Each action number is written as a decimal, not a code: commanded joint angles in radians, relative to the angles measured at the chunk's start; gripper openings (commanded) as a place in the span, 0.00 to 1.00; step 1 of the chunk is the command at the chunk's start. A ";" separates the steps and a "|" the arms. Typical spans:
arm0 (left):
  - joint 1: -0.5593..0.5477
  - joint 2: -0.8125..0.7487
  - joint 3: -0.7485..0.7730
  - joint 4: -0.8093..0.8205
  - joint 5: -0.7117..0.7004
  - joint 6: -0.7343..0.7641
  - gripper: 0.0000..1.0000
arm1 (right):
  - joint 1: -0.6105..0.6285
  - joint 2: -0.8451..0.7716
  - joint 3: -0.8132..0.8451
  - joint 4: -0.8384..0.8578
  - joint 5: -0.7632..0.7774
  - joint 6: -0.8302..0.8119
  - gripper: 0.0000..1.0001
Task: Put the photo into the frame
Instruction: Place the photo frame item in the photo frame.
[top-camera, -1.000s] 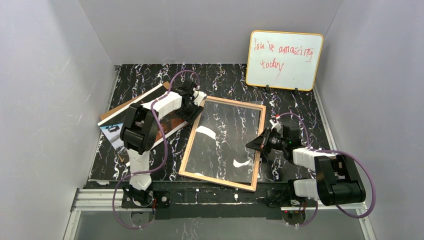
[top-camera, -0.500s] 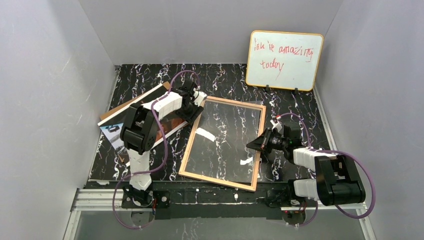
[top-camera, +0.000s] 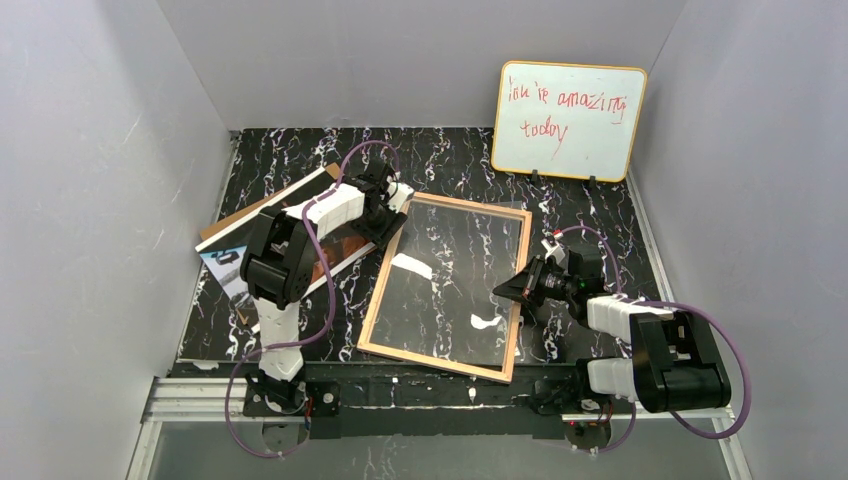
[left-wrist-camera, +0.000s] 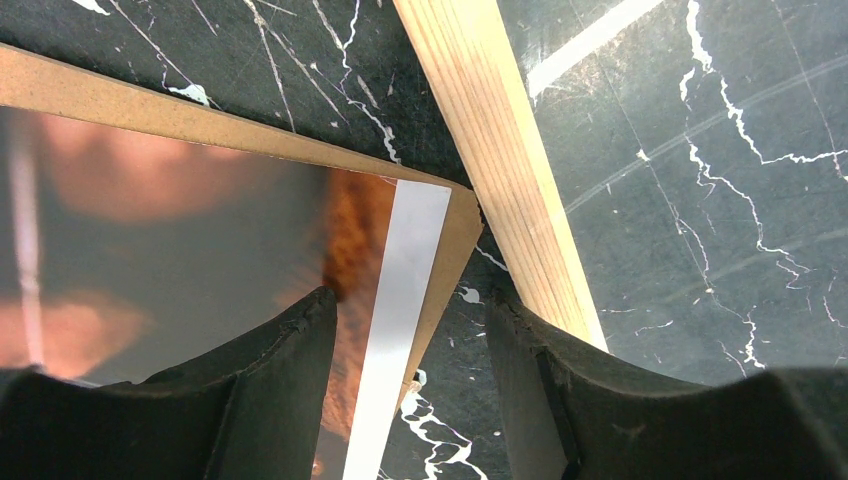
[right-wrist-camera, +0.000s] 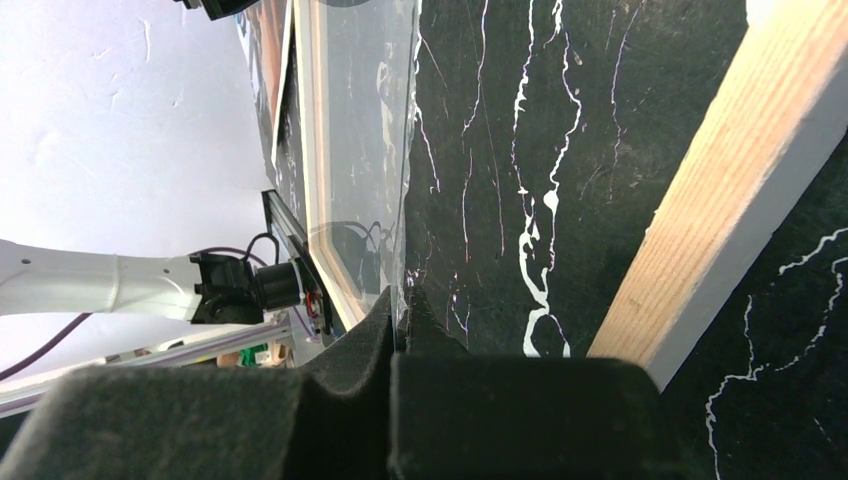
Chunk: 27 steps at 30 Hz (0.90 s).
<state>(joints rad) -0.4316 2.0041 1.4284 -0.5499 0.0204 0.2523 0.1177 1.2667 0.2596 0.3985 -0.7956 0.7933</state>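
The frame (top-camera: 372, 300) lies tan wood side up in the middle of the table. Its rim also shows in the left wrist view (left-wrist-camera: 500, 160) and the right wrist view (right-wrist-camera: 720, 190). My right gripper (top-camera: 503, 290) is shut on the right edge of the clear pane (right-wrist-camera: 360, 130) and holds that edge tilted up from the frame; the jaws (right-wrist-camera: 400, 300) pinch it. The photo (left-wrist-camera: 200, 230) lies on a brown backing board (left-wrist-camera: 200, 118) left of the frame, partly under my left arm. My left gripper (left-wrist-camera: 410, 310) is open above the photo's white-bordered corner, beside the frame's left rim (top-camera: 392, 215).
An orange-rimmed whiteboard (top-camera: 567, 120) with red writing stands at the back right. Grey walls close in the left, right and back sides. The backing board (top-camera: 240, 215) sticks out toward the left wall.
The white reflections on the pane shift slightly. Both arms stay almost where they were.
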 joint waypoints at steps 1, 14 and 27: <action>-0.010 0.046 -0.053 -0.065 0.059 -0.008 0.54 | -0.009 -0.025 -0.010 0.042 -0.008 0.003 0.01; -0.010 0.046 -0.053 -0.066 0.059 -0.007 0.54 | -0.012 -0.045 -0.023 0.028 -0.001 0.005 0.01; -0.010 0.047 -0.043 -0.069 0.048 -0.001 0.54 | -0.013 -0.047 -0.046 0.036 0.001 0.021 0.01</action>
<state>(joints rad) -0.4324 2.0041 1.4284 -0.5503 0.0177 0.2543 0.1112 1.2385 0.2253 0.4095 -0.7879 0.8104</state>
